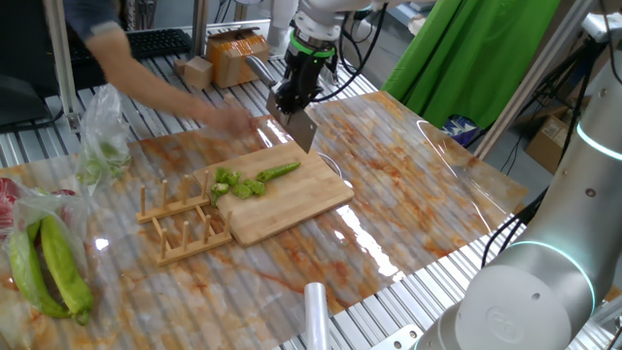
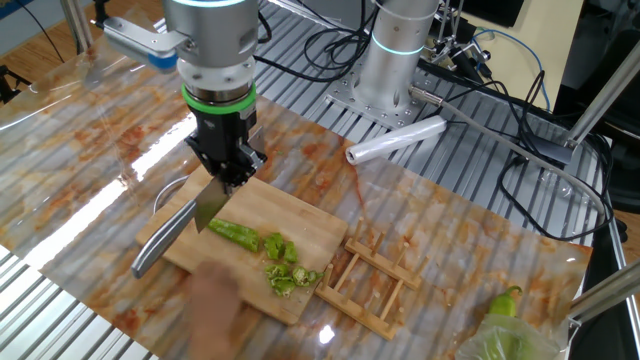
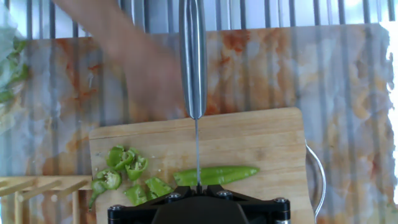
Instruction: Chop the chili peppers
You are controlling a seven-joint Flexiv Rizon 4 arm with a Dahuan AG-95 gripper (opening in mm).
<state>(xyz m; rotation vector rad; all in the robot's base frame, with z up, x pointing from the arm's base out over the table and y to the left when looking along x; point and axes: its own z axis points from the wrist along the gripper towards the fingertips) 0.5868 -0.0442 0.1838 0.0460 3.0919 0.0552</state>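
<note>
**Desk reporter:** What are you looking at, operator?

**Caption editor:** Your arm's fingers (image 2: pixel 224 172) are clamped on the spine of a cleaver's blade, gripper pointing straight down, the blade hanging edge-down above the bamboo cutting board (image 1: pixel 292 199). The green chili (image 3: pixel 214 175) lies flat on that board, near its middle, with cut slices (image 3: pixel 124 168) heaped just beside its cut end, toward the wooden dish rack (image 1: pixel 180 228) that touches the board's short edge.

**Desk reporter:** And the relation the next cut depends on?

**Caption editor:** In the hand view the blade runs up the frame while the chili's long axis runs across it, so the two cross at close to a right angle. The chili sits directly beneath the blade; the edge meets it nearer the cut end, the pointed tip reaching toward the board's metal handle (image 3: pixel 317 180). A straight drop would, in my judgement, take off another short piece.

**Desk reporter:** Anything you should watch?

**Caption editor:** A person's hand (image 1: pixel 219 115), blurred, reaches over the desk beyond the board's far edge, close to the blade.
</note>
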